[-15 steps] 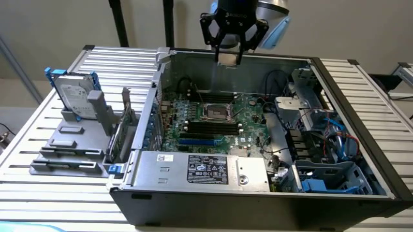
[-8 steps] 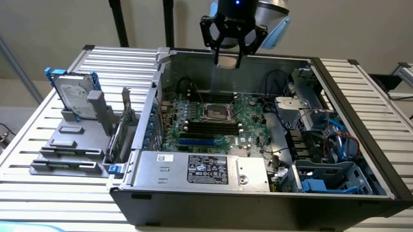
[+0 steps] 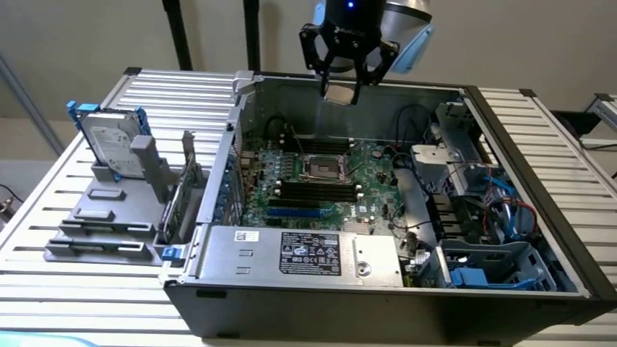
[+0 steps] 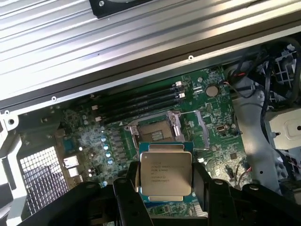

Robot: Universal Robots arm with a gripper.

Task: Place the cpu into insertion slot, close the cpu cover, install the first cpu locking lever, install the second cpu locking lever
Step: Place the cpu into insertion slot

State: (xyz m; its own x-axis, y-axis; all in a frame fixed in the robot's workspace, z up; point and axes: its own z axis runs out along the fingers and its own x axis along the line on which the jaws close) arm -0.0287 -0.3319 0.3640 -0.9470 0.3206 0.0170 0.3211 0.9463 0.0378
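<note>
Hanging in the hand, the cpu is high up over the open computer case, near the case's back wall. The hand is closed on it. In the wrist view two black fingers press on two opposite edges of the cpu, and its pale metal face with small print looks up at the camera.

The cpu looks thin, flat, stiff and light. I think its smooth metal face would be slippery. The side that goes down into the socket is likely easy to hurt, so the edges seem the right place to hold it, just as the hand does now.

Below it and well apart, the insertion slot sits on the green board. It is a small dark square with a shiny rim, and it looks bare. The cpu cover seems to stand tilted up just beside the slot, so the slot is open.

Some things are hard to see. The under side of the cpu is hidden. The inside of the slot is too small to make out. I cannot pick out the two thin locking levers for sure. In the exterior view the arm is cut off above the hand, and the slatted worktop runs past the edge.
</note>
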